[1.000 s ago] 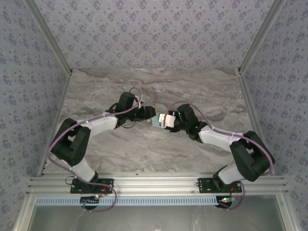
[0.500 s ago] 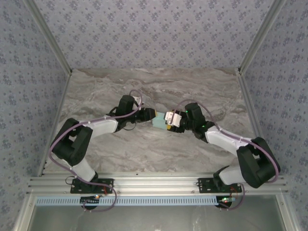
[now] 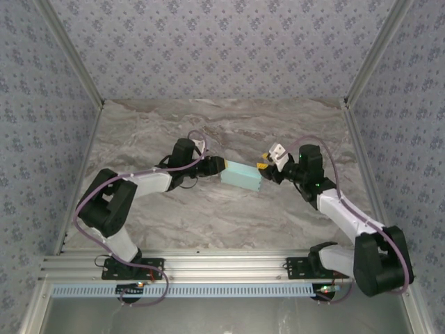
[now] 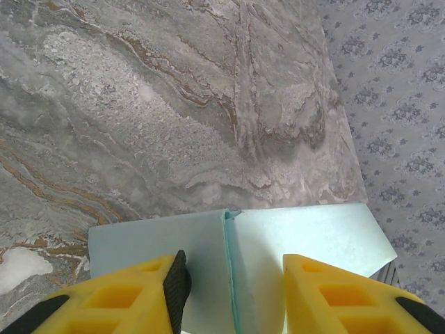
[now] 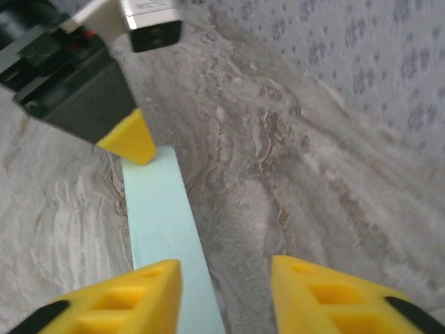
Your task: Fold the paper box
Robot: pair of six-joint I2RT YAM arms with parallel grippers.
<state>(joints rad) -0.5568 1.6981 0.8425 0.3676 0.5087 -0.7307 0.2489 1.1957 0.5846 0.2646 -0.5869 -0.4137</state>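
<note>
Left gripper [image 3: 217, 167]: jaws part-way closed on the left end of the paper box [image 3: 241, 175], card between both yellow fingers [image 4: 142, 296]. Box slightly angled over the middle of the counter [image 3: 208, 216].

Right gripper [image 3: 265, 167]: jaws apart, nothing held, tips just beside the box's right end.

Since half a second ago, the right arm has swung out rightward and its gripper has drawn off the box, leaving the card's full length uncovered. Left gripper in place.

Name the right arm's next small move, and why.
Probably slide the right pincer sideways over the paper box: its jaws stand open with the box off to one side, not between them, while the left pincer sits at the far end.
</note>
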